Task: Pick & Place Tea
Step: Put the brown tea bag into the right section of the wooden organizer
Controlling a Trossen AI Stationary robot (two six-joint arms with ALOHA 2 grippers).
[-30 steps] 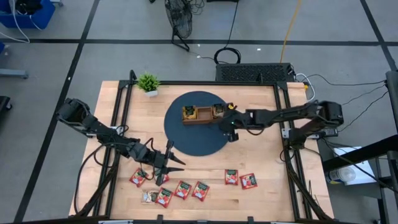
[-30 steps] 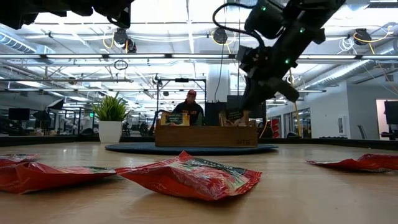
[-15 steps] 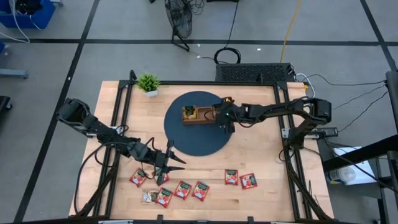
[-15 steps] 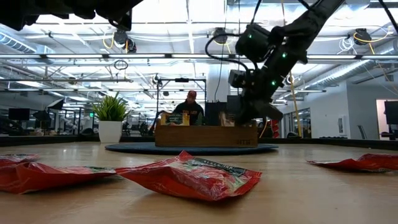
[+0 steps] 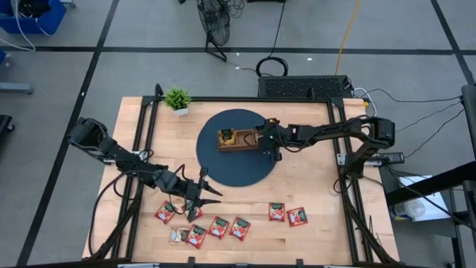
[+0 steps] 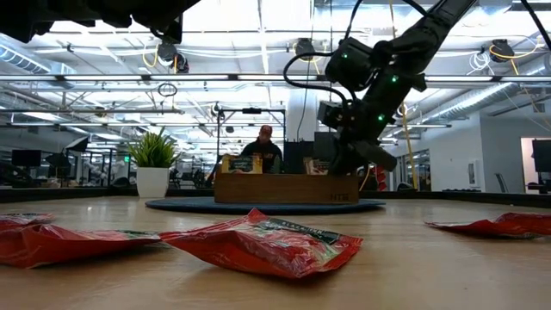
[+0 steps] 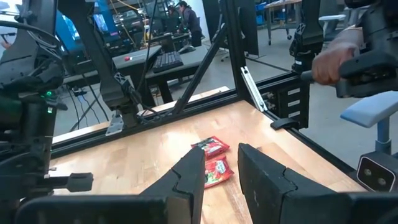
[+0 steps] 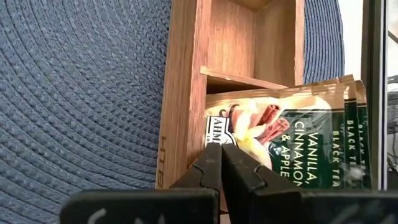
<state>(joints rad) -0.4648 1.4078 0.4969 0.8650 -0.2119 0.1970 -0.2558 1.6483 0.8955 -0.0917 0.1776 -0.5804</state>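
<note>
Right gripper (image 5: 265,141): your jaws are pressed together, empty, at the wooden tray's (image 5: 236,139) right end compartment.
Left gripper (image 5: 210,195): fingers part-spread, holding nothing, above the front-left sachets.
Tea on table (image 5: 217,226): you have seven red sachets along the front edge.
Tea in tray (image 8: 292,134): sachets stand in both end compartments; count unclear.
Mat (image 5: 223,167): one round, blue, under the tray.

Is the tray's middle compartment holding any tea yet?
No, in the right wrist view the middle compartment of the tray is bare wood; the sachets sit in the end one.
</note>
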